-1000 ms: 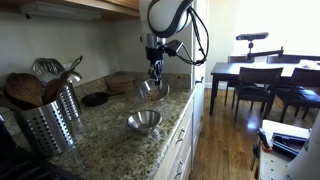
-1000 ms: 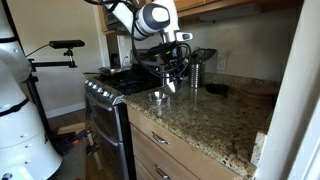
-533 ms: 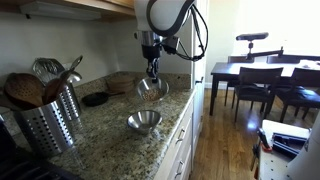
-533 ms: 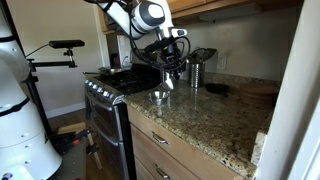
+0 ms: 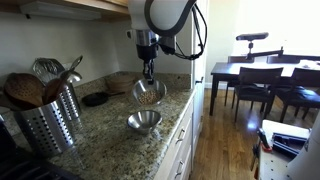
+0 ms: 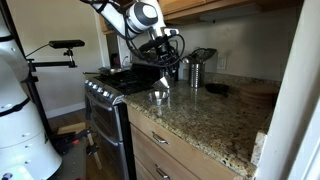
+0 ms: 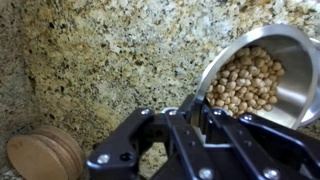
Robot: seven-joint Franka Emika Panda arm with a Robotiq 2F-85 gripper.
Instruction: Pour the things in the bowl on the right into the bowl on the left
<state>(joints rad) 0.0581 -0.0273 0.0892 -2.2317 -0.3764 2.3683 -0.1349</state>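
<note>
My gripper (image 5: 148, 72) is shut on the rim of a steel bowl (image 5: 150, 93) full of small tan round pieces, and holds it above the granite counter. In the wrist view the bowl (image 7: 262, 78) sits upper right with its rim pinched between my fingers (image 7: 190, 108). A second, empty steel bowl (image 5: 144, 122) stands on the counter nearer the front edge, below the held bowl. It also shows in an exterior view (image 6: 159, 96), with the gripper (image 6: 166, 68) above it.
A steel utensil holder (image 5: 48, 118) with wooden spoons stands on the counter (image 5: 100, 128). A small black frying pan (image 5: 96, 99) and a wooden disc (image 7: 43, 158) lie near the wall. A stove (image 6: 110, 85) adjoins the counter. A dining table with chairs (image 5: 262, 75) stands across the room.
My gripper has lifted the filled bowl slightly higher and carried it a little toward the empty bowl. The empty bowl has not moved.
</note>
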